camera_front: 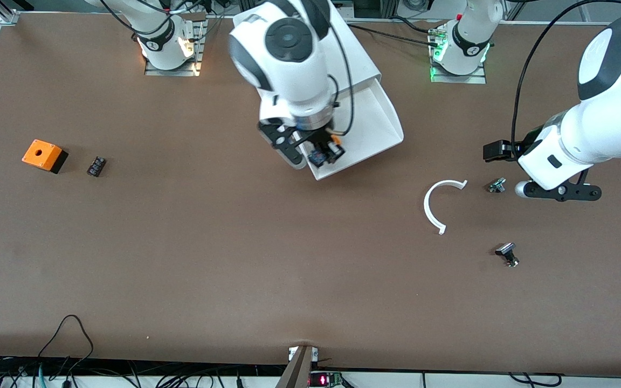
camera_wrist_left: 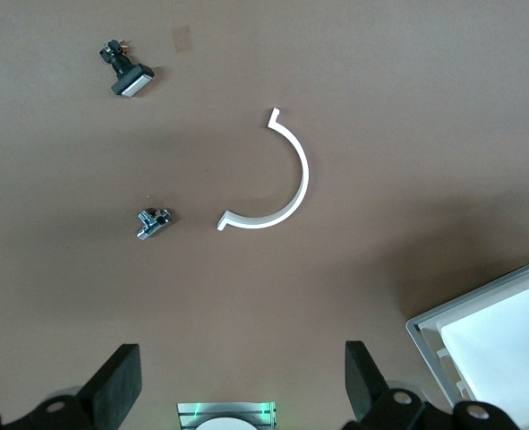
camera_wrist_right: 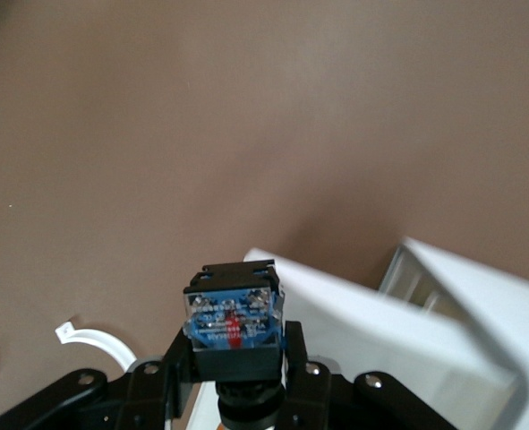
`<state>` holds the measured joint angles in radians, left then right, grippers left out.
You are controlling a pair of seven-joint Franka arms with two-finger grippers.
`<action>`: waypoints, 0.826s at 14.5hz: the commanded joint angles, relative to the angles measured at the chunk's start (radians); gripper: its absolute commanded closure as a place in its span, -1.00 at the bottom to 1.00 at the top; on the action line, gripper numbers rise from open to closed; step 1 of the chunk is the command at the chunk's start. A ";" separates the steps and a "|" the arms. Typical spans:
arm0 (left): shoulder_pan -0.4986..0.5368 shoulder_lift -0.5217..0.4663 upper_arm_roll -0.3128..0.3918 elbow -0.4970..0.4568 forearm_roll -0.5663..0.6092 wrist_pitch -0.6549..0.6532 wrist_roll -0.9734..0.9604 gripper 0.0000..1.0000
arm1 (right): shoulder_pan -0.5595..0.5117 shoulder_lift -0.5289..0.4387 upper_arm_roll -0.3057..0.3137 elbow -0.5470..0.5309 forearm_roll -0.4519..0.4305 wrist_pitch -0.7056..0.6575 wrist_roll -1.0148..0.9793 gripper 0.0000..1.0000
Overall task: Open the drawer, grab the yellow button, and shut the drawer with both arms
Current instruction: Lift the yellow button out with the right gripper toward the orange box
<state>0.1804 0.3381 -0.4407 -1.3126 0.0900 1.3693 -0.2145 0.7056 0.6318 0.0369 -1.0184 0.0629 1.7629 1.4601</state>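
Button (camera_front: 328,151) is tiny, light, rigid: right gripper (camera_front: 310,150) jaws clamp its black body over the open drawer (camera_front: 375,126). Left gripper (camera_wrist_left: 242,381), jaws spread empty, waits at 3 o'clock over the desk (camera_front: 235,258).

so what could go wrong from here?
1. The right tool grips the button only by its lower body over the open drawer; it may slip while carried.
2. The left tool hangs open over bare table, so closing the drawer means crossing the white C-shaped ring and could knock it.
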 commanded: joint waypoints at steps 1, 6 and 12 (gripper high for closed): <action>-0.007 0.036 -0.004 0.047 0.022 -0.015 -0.011 -1.00 | -0.086 -0.052 -0.003 -0.014 0.014 -0.144 -0.309 1.00; -0.006 0.038 -0.007 0.044 0.017 0.049 -0.072 -1.00 | -0.118 -0.125 -0.182 -0.178 0.008 -0.157 -0.763 1.00; -0.004 0.022 -0.013 0.009 0.017 0.059 -0.169 -0.99 | -0.115 -0.290 -0.383 -0.703 0.009 0.281 -1.125 1.00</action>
<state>0.1798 0.3602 -0.4443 -1.3048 0.0900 1.4287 -0.3502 0.5720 0.4700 -0.3093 -1.4639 0.0636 1.8715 0.4123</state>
